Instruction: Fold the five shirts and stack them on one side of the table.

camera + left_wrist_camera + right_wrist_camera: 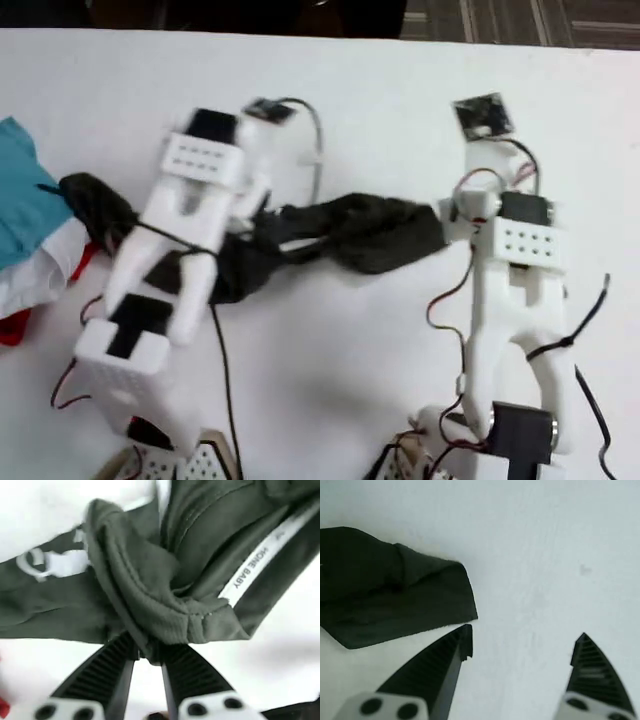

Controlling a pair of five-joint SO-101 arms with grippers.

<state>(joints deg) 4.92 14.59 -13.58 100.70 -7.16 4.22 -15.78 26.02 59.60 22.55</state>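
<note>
From above, one dark shirt (370,230) lies bunched like a rumpled rope across the middle of the smooth white table (350,90), between two white arms. At the table's left edge sits a pile (30,250) of teal, white and red cloth, possibly three garments.

In the left wrist view, the left gripper (148,652) has its two ribbed black jaws pressed together, pinching a soft knit fold of the dark shirt.

In the right wrist view, the right gripper (525,640) stands spread above the table, a limp corner of the shirt just beside one jaw.
</note>
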